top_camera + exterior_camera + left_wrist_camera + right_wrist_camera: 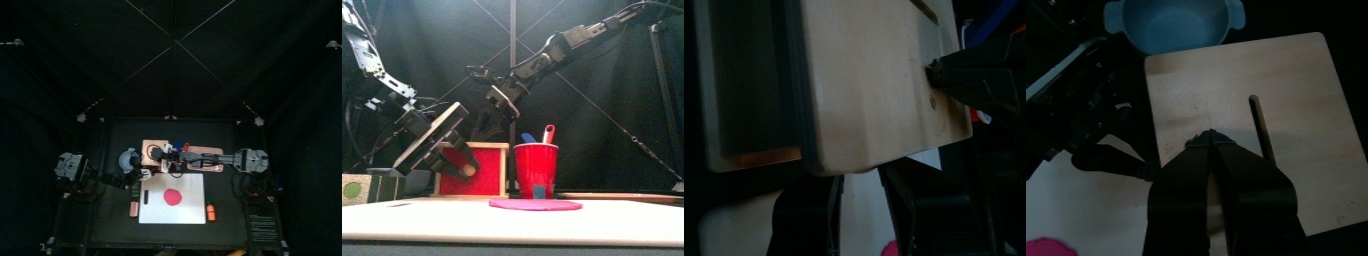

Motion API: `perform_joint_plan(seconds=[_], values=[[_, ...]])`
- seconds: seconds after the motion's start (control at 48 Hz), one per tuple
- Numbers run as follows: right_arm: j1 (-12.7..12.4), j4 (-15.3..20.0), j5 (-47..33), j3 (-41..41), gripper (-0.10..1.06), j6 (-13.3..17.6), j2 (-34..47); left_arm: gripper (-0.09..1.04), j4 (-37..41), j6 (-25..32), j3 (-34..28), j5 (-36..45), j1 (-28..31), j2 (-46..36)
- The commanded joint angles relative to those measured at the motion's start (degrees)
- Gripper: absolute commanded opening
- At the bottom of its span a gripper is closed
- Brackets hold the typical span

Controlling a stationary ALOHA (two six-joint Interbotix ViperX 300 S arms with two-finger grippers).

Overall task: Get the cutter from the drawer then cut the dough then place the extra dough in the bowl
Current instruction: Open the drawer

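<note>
From above, the red dough point(171, 196) lies on the white board point(195, 184) just in front of the wooden box point(150, 150). At tabletop level the left claw point(460, 160) hangs at the box's red drawer front point(489, 180), and its wrist view shows it spread apart. The right claw point(1211, 140) is pinched together, tips on the box's top beside its slot point(1260, 125).
</note>
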Motion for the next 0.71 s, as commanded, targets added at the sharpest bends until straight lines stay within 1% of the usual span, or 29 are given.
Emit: perform_joint_plan(seconds=[0.021, 0.333, 0.708], values=[[0.79, 0.18, 1.76, 0.97, 0.05, 0.35, 0.35, 0.51, 0.09, 0.18, -0.18, 0.44, -1.23, -0.53], [0.53, 0.09, 1.76, 0.44, 0.05, 0.53, 0.7, 0.5, 0.0, 0.09, 0.26, 0.7, -6.15, -1.41], [0.44, 0.09, 1.76, 0.44, 0.05, 0.62, 1.05, 0.5, -4.04, 0.18, 0.62, 0.79, -11.69, -1.93]])
